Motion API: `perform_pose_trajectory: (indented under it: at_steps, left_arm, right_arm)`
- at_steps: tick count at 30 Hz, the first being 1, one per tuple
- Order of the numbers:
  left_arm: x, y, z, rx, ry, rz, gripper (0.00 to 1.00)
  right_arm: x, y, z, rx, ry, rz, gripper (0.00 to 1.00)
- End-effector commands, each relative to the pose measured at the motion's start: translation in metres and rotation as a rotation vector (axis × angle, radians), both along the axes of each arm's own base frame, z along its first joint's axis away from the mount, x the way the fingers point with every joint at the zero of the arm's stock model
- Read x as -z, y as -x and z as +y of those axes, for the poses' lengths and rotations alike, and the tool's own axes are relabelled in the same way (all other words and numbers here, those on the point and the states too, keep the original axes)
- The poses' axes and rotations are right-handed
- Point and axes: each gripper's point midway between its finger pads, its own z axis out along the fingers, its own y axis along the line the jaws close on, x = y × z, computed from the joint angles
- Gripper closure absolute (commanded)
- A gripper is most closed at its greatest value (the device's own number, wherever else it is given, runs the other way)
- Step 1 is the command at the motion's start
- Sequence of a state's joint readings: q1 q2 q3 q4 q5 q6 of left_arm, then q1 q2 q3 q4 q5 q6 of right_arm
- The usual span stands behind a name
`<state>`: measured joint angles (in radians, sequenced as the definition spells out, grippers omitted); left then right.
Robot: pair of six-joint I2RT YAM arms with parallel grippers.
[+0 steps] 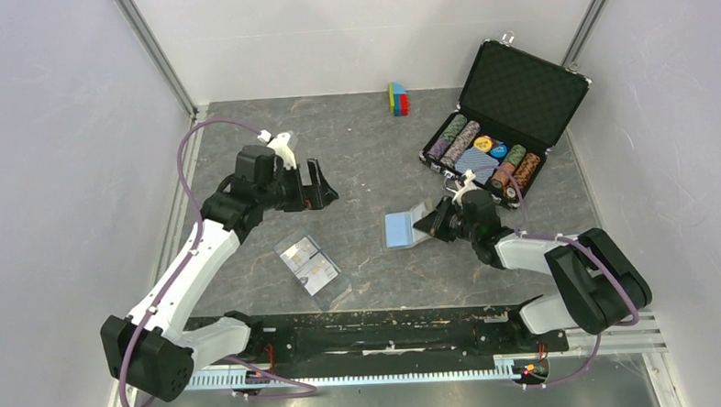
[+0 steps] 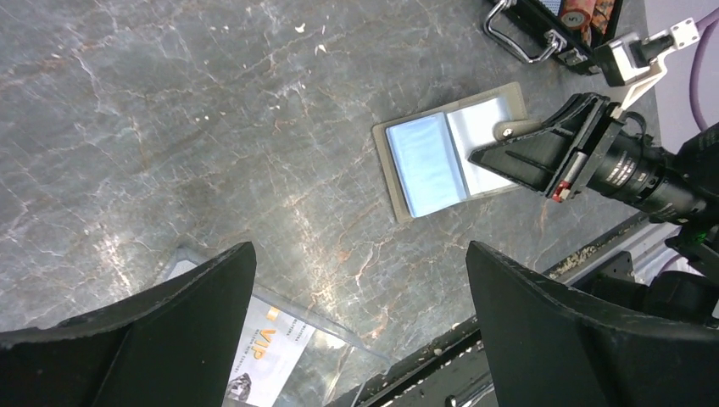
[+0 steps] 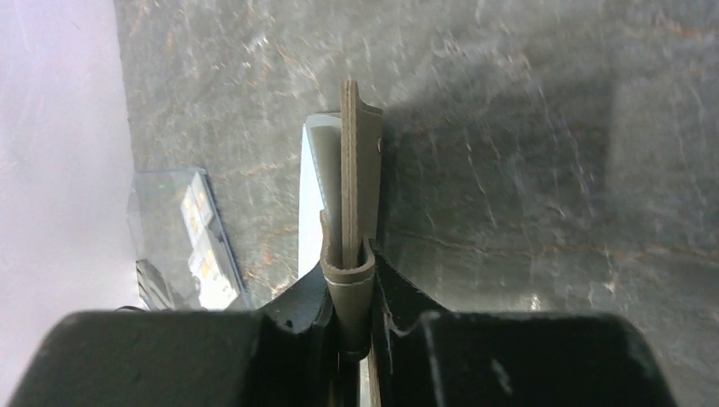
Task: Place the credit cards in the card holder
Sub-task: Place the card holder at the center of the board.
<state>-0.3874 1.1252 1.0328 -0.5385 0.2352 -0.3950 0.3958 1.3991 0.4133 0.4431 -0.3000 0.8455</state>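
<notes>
The right gripper (image 1: 437, 221) was clenched on the right edge of the open card holder (image 1: 406, 229), which lay mid-table. The left gripper (image 1: 324, 185) hung spread, holding nothing. The credit cards (image 1: 308, 264) lay, it seemed, inside a clear case (image 1: 339, 285) at the near left.

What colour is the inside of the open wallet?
Light blue inside the card holder, clearest in the left wrist view.

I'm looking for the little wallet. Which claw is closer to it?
Right. The right claw is clamped on the card holder; the left claw hangs open, apart from it, off to the left.
</notes>
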Motion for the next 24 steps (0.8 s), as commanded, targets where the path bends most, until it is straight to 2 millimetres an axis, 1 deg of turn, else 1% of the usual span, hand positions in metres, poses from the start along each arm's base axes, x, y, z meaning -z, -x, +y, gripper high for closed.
perform_pose_trajectory:
  at_steps: [1,3,5,8,10,13,15,19,21,23,24]
  left_arm:
    - [-0.008,0.004,-0.012,0.015,0.101,0.008,0.00]
    - [-0.005,0.004,-0.013,0.021,0.102,0.019,0.00]
    - [-0.002,0.004,-0.015,0.031,0.101,0.036,0.00]
    - [0.000,0.001,-0.018,0.046,0.095,0.050,0.00]
    - [0.002,-0.002,-0.021,0.059,0.092,0.060,0.00]
    - [0.003,-0.005,-0.022,0.068,0.077,0.066,0.00]
    - [0.006,-0.009,-0.021,0.066,0.061,0.071,0.00]
    - [0.015,-0.012,-0.019,0.068,0.021,0.097,0.00]
    - [0.019,-0.012,-0.021,0.082,0.013,0.123,0.00]
    - [0.025,-0.010,-0.022,0.096,0.008,0.150,0.00]
    - [0.027,-0.009,-0.023,0.103,0.009,0.162,0.00]
  right_arm:
    - [-0.002,-0.001,0.004,0.001,-0.012,-0.091,0.80]
    - [0.005,0.004,0.001,-0.001,0.013,-0.083,0.67]
    - [0.013,0.007,-0.005,0.008,0.059,-0.058,0.57]
    - [0.015,0.006,-0.012,0.013,0.122,-0.055,0.50]
    - [0.019,0.008,-0.018,0.013,0.177,-0.022,0.43]
    - [0.019,0.005,-0.029,0.026,0.265,0.000,0.37]
    - [0.013,0.003,-0.035,0.006,0.325,-0.014,0.36]
    - [-0.003,0.003,-0.056,-0.028,0.498,-0.027,0.30]
    - [-0.016,0.001,-0.066,-0.035,0.564,-0.055,0.29]
    - [-0.032,0.000,-0.067,-0.056,0.589,-0.083,0.29]
    - [-0.041,-0.002,-0.064,-0.074,0.588,-0.104,0.30]
